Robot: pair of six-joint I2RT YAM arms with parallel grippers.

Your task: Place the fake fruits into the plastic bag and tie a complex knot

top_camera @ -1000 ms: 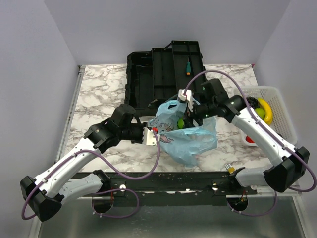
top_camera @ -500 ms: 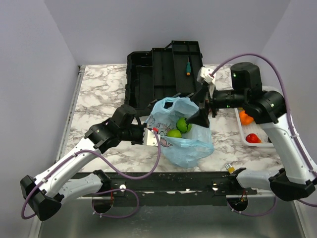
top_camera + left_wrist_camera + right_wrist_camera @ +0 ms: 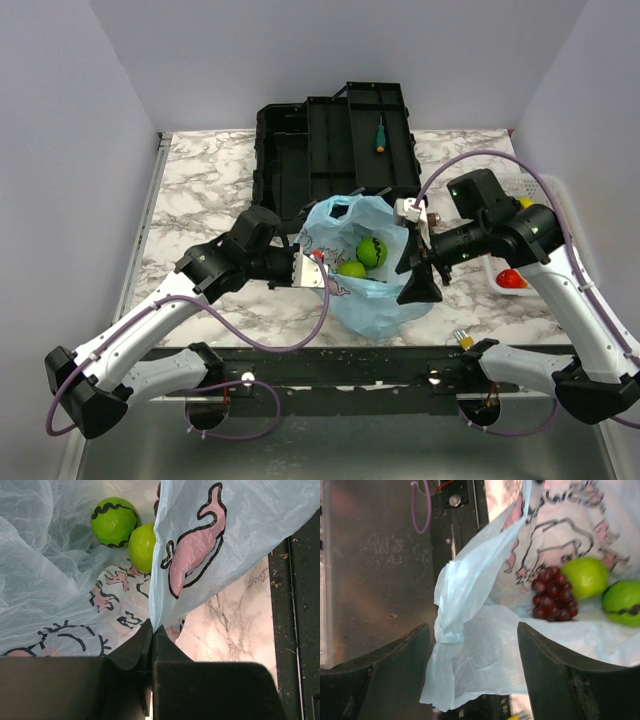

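Observation:
The light-blue plastic bag (image 3: 375, 295) lies open at the table's middle. Two green fruits (image 3: 371, 250) sit inside it. My left gripper (image 3: 317, 270) is shut on the bag's left rim and holds it up; the left wrist view shows the jaws (image 3: 152, 630) pinching the printed plastic (image 3: 210, 540), with both green fruits (image 3: 114, 515) beyond. My right gripper (image 3: 414, 272) is open and empty over the bag's right side. The right wrist view shows its fingers (image 3: 560, 670) straddling loose bag plastic (image 3: 480, 645), with dark purple grapes (image 3: 552, 594) and green fruits (image 3: 585, 576) inside. No knot shows.
A white mesh basket (image 3: 548, 184) at the right, mostly hidden by my right arm, holds a red fruit (image 3: 511, 278) and a yellow one (image 3: 524, 203). An open black toolbox (image 3: 330, 150) with a green-handled screwdriver (image 3: 380, 133) stands behind the bag.
My right gripper left the bag's far rim, swung up and right, then came down over the bag's right side. The bag mouth opened wider and the green fruits show. Left arm barely moved.

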